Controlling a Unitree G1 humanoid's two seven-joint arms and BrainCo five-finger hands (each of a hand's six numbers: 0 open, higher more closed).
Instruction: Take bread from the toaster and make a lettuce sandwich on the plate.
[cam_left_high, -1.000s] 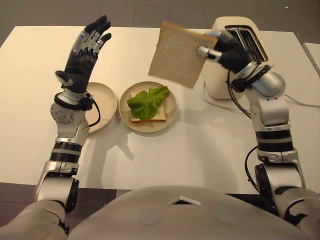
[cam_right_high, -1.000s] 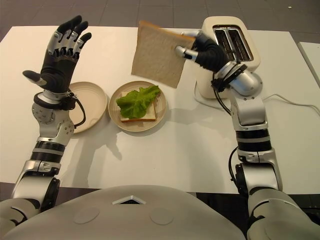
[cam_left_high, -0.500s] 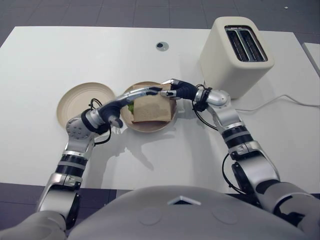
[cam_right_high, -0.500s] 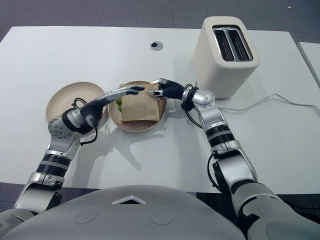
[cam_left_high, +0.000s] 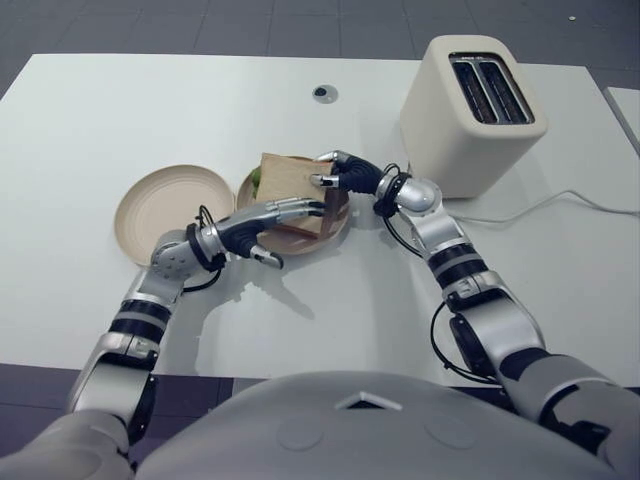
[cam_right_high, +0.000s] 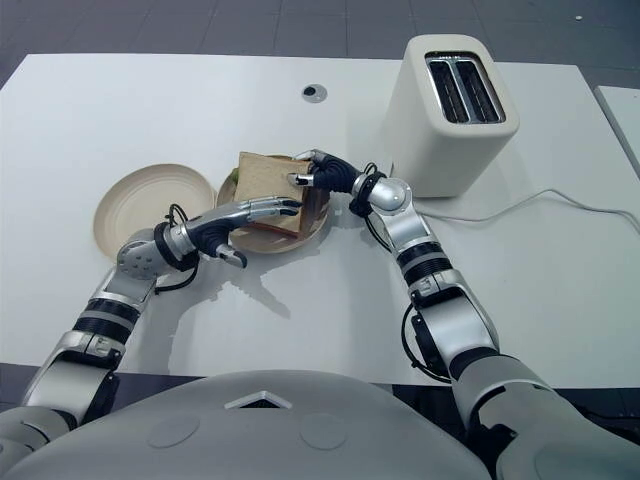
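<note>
- Right hand (cam_left_high: 340, 178) is pinching the right edge of the bread slice (cam_left_high: 288, 180) between thumb and curled fingers, with its arm coming in low from the toaster's side.
- The bread slice is hanging over the plate (cam_left_high: 337, 224) at a tilt, its far edge raised and its near edge dipping toward the plate's middle.
- A sliver of green lettuce (cam_left_high: 254, 178) is peeking out past the slice's left edge, inside the plate.
- The left hand (cam_left_high: 255, 222) is lying low across the plate's near-left rim, holding nothing. Its fingers (cam_left_high: 297, 208) are stretched out flat and close together, and the thumb is hanging down toward the table.
- Those fingertips are reaching the slice's near edge; I cannot tell whether they are actually touching it.
- The plate is sitting near the middle of the white table (cam_left_high: 150, 100), about midway between the near edge and the far one.
- A second, bare plate (cam_left_high: 150, 205) is sitting just beside it on the left, the two rims almost meeting.
- The cream two-slot toaster (cam_left_high: 465, 120) is standing upright toward the far right corner, with its white cord (cam_left_high: 570, 198) trailing off toward the right edge.
- A small round hole (cam_left_high: 322, 93) is showing in the tabletop near the far edge, left of the toaster.
</note>
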